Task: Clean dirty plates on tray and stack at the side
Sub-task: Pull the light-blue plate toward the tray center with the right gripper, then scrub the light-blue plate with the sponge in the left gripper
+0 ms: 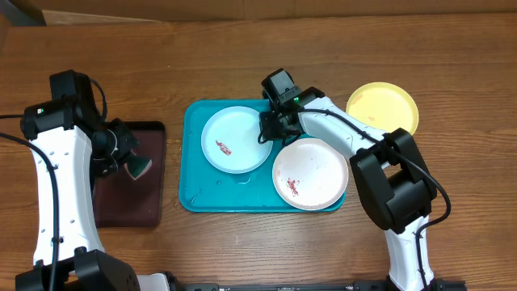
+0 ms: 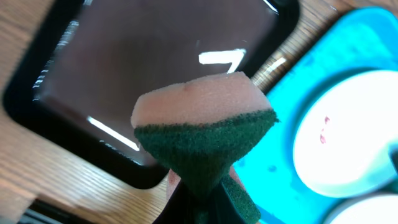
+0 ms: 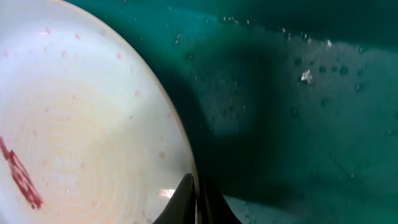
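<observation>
Two plates sit dirty in the tray (image 1: 191, 174) right now: the blue plate (image 1: 236, 139) toward its left, the white plate (image 1: 310, 173) at its right corner, each with a red smear. The yellow plate (image 1: 383, 107) is already out, on the table just past the tray's right rim, and looks clean from above. My right gripper (image 1: 270, 126) is down at the blue plate's right edge, toward the tray's far rim, and the wrist view shows its fingers (image 3: 186, 200) pressed together with the plate's rim running right into them, so I read that as pinched on the blue plate's edge. Plate lies left of that gripper, flat on the tray floor, nothing lifted yet as far as I can tell. My left gripper (image 1: 125, 155) hangs over the dark tray (image 1: 129, 206), well left of the teal one, clamped on the sponge (image 2: 205, 134), green scrub face toward the camera. So here's what matters: the smear on the blue plate is left of centre, on the side facing the sponge arm, and the right arm is the nearer one to it. I'd judge the next move is steadying with the right while the sponge comes across rightward over the tray's left rim. Risk: the thin rim slipping out of the pinch.
</observation>
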You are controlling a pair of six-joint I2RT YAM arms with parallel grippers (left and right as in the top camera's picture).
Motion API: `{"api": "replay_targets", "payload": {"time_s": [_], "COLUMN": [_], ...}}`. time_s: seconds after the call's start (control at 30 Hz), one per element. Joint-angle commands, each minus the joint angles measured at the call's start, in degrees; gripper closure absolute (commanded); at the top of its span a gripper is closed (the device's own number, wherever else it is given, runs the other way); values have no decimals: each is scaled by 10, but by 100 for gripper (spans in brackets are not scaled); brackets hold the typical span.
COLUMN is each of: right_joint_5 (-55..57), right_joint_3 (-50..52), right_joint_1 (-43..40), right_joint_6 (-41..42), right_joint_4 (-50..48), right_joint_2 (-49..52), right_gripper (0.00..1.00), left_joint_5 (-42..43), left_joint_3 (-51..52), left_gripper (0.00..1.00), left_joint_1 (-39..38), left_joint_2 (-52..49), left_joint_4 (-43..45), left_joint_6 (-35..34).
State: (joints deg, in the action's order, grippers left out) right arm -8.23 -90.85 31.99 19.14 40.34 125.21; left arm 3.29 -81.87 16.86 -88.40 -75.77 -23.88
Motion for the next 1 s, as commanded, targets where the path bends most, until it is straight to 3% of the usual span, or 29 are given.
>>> {"api": "replay_targets", "payload": {"time_s": [0.0, 0.13, 0.37, 0.67, 0.97], "right_joint_5": [5, 4, -27, -57, -54], "right_joint_3": [-3, -3, -3, -3, -3], "right_joint_1": [6, 6, 6, 6, 5], "right_joint_6": [74, 126, 215, 214, 214], "right_joint_4": [21, 58, 91, 108, 103], "right_joint_2": [13, 13, 13, 13, 13], "right_gripper": [96, 96, 96, 96, 96], "left_joint_5": [75, 116, 118, 118, 168], "left_joint_3": [2, 2, 2, 2, 2], "left_gripper": [96, 96, 96, 96, 96], "left_joint_1": [-11, -36, -121, -233, -262], "left_joint_2": [0, 0, -5, -72, -188], "left_joint_4": [2, 2, 18, 118, 227], "left_joint_6": [67, 101, 92, 41, 21]}}
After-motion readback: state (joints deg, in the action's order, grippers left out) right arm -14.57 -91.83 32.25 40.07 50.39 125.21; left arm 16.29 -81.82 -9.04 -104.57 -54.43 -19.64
